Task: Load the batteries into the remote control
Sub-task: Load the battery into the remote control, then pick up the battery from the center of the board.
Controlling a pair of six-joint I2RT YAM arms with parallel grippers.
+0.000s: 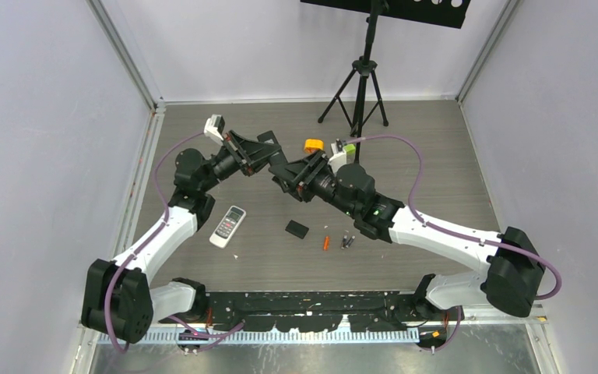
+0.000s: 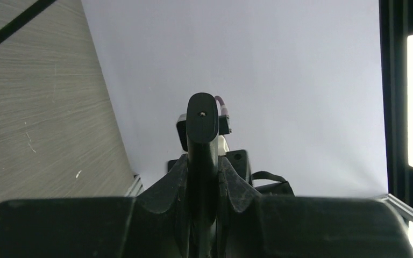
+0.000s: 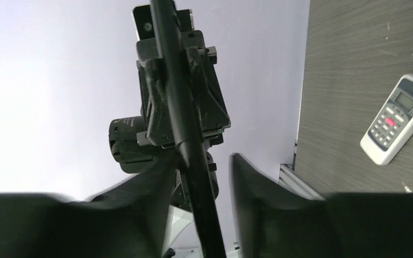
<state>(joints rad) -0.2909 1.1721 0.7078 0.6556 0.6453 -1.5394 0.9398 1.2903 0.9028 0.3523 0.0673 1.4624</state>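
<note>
Batteries well apart from fingers (image 3: 258, 199).

We count two remotes: one white remote (image 1: 227, 226) and one slim black remote (image 3: 199, 183). For batteries, there is one orange battery (image 1: 326, 242) and, just right of it, a bunch of dark batteries (image 1: 346, 241): at least two, too small to number surely. We also count one flat black cover (image 1: 297, 229), one orange round block (image 1: 314, 146), one lime green block (image 1: 350, 144) and one tripod (image 1: 364, 66). There are two arms: left arm (image 1: 160, 234), right arm (image 1: 444, 231).
</note>
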